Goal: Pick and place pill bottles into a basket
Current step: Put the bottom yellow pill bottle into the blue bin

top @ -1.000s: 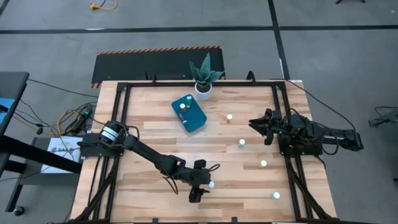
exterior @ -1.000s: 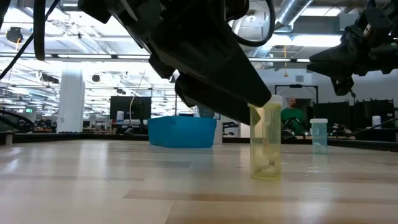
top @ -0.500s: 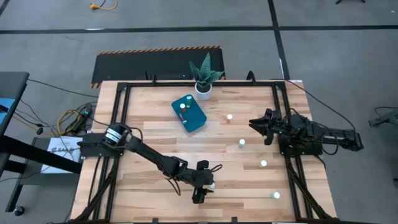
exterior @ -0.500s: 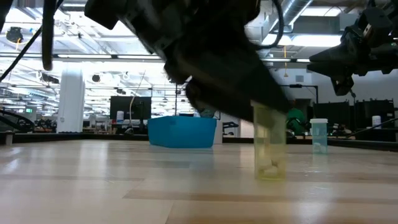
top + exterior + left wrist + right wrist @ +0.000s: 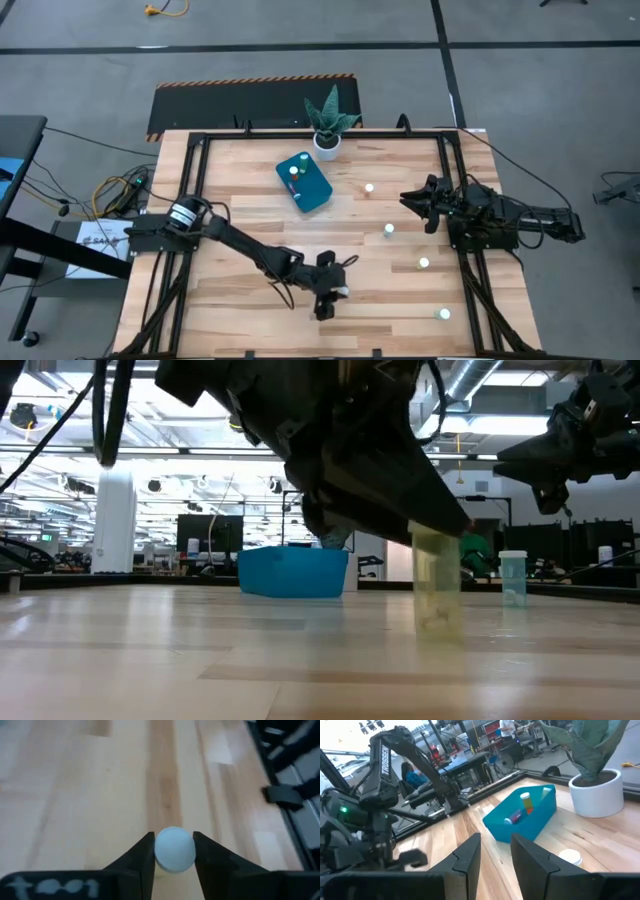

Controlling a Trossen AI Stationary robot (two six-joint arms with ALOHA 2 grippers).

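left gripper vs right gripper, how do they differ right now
The left gripper is low at the table's near edge, while the right gripper waits raised by the right side. The left gripper's fingers clamp a pill bottle; the right gripper's fingers hold nothing, with a gap between them. Both are dark two-finger grippers.

Left tool (image 5: 333, 292) has closed around the near pill bottle (image 5: 174, 849) (fingers now against both sides of its cap) and shifted slightly rightward over the tabletop (image 5: 240, 200), the bottle moving along with it.
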